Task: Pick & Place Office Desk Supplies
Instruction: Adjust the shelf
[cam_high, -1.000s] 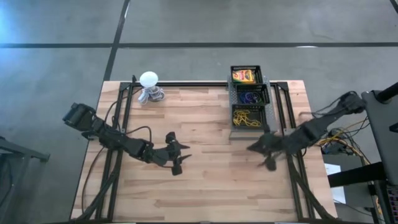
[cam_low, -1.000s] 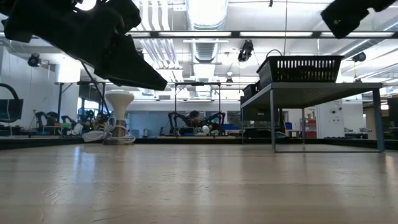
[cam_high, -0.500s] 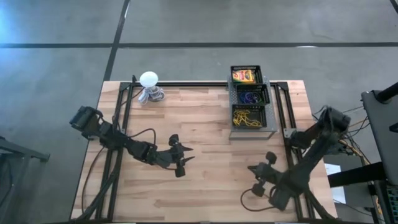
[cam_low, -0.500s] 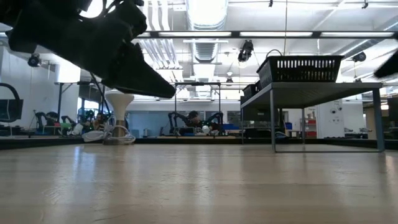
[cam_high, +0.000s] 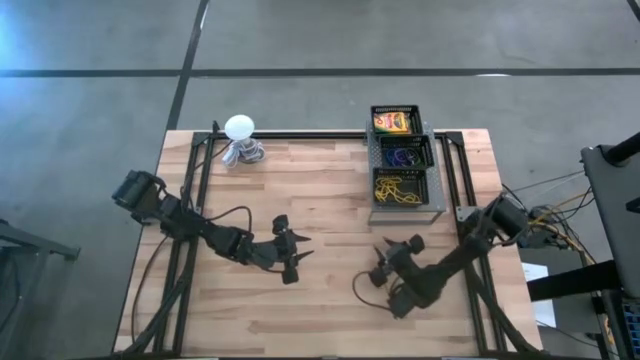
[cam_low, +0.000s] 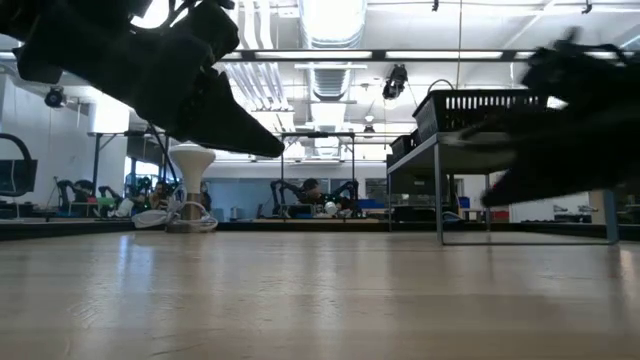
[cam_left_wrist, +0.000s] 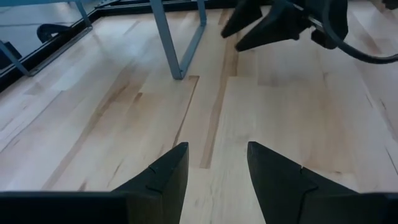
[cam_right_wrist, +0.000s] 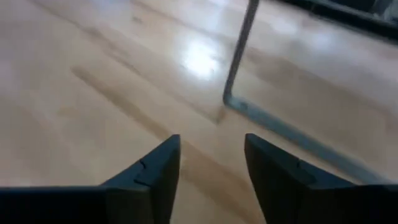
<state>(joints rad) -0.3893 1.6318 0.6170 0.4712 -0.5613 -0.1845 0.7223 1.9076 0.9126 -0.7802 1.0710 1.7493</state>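
Note:
The supplies lie in three black baskets on a grey stand (cam_high: 404, 205) at the table's far right. The far basket holds yellow-and-green boxes (cam_high: 393, 121), the middle one blue and purple rings (cam_high: 404, 156), the near one yellowish rubber bands (cam_high: 396, 188). My left gripper (cam_high: 297, 257) hangs open and empty over the table's middle, and it also shows in the left wrist view (cam_left_wrist: 217, 165). My right gripper (cam_high: 373, 272) hangs open and empty near the stand's near side, and it also shows in the right wrist view (cam_right_wrist: 210, 163). Neither gripper touches anything.
A white ball-topped object with a grey coiled base (cam_high: 241, 140) stands at the far left. The stand's grey legs (cam_left_wrist: 180, 43) rise from the table between the grippers and the baskets. Bare wood (cam_high: 330, 320) lies toward the near edge. Black frame rails (cam_high: 190, 200) run along both table sides.
My right gripper has swung from beside the stand toward the table's near edge, then toward the left, and now hangs closer to my left gripper. It is blurred with motion in the low view.

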